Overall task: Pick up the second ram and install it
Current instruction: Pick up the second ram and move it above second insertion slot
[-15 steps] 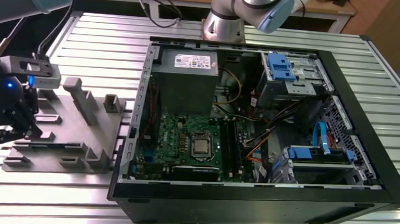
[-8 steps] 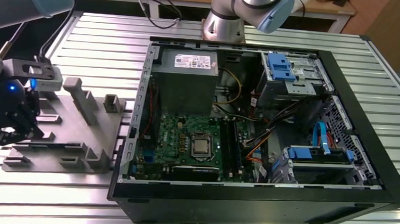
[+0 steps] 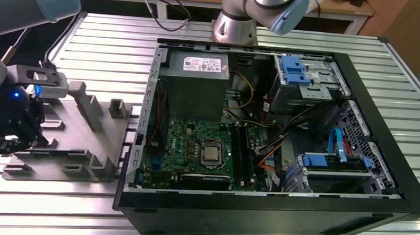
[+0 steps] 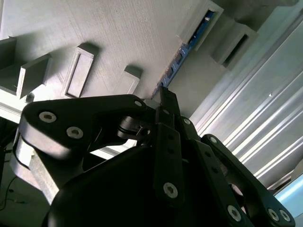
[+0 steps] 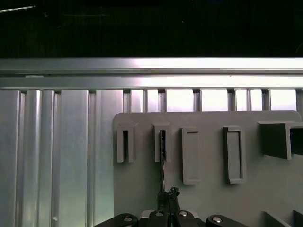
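The second ram is a thin dark strip seen edge-on, one end standing in a raised holder of the grey plastic block. In the second wrist view the second ram shows a blue edge running from that holder to my fingertips. My gripper is shut on the strip's near end, and the black fingers meet at the gripper tip. In the exterior view my gripper hangs over the block at the exterior view's left.
An open computer case lies to the exterior view's right of the block. Inside are a green motherboard with a silver socket, long slots, a power supply and blue drive cages. The table is ribbed aluminium.
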Action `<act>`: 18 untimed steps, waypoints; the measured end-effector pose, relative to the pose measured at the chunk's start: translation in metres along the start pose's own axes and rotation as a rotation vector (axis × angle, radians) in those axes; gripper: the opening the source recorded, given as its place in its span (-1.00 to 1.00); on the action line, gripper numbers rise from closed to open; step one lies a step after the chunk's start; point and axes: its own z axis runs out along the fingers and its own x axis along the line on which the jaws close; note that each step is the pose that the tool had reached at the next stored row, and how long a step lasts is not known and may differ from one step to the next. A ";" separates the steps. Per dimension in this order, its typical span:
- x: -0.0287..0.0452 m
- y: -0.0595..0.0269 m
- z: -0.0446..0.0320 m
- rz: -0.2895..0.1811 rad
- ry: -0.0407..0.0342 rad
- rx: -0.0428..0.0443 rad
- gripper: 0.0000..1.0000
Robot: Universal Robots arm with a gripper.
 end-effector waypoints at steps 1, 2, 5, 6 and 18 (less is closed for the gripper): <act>0.0001 -0.0001 0.0011 0.000 0.0001 -0.0001 -0.86; 0.0001 -0.0001 0.0026 0.000 0.0000 0.0000 -0.86; 0.0002 -0.0002 0.0066 0.000 0.0000 0.0000 -0.86; 0.0002 -0.0002 0.0069 0.000 0.0002 -0.0002 -0.86; 0.0003 -0.0003 0.0092 0.000 0.0000 -0.0001 -0.86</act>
